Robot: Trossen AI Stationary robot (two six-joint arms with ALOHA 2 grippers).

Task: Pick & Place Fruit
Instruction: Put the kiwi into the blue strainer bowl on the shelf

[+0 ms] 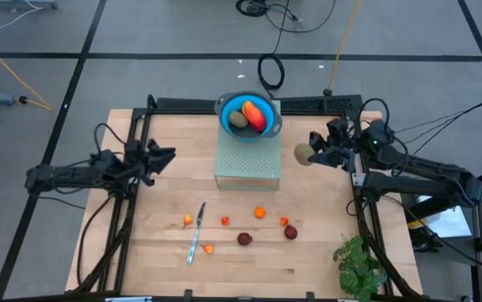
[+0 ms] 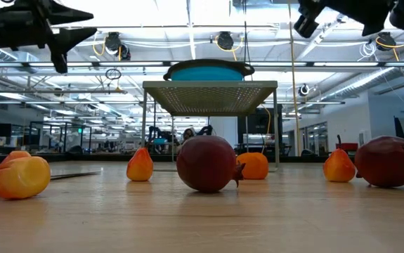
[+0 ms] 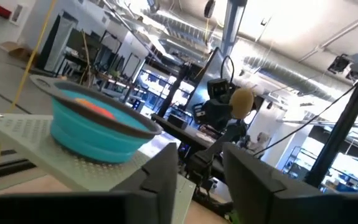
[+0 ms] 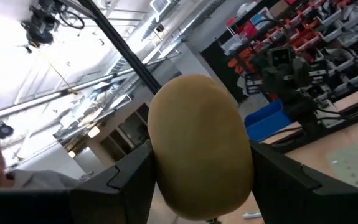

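Right claw (image 1: 310, 151) grips a tan oval fruit (image 1: 303, 154) beside the blue bowl (image 1: 224, 107); left claw (image 1: 168, 156) is part-open, empty. Two pieces are in the bowl; seven small fruits (image 1: 245, 239) remain on the counter (image 1: 157, 260).

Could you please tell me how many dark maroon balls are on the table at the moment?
2. One maroon ball lies just left of the other maroon ball, both on the near part of the table, in front of the stand. Another could be hidden in the blue bowl.

Ten fruit (image 1: 260, 213), one knife (image 1: 195, 234).
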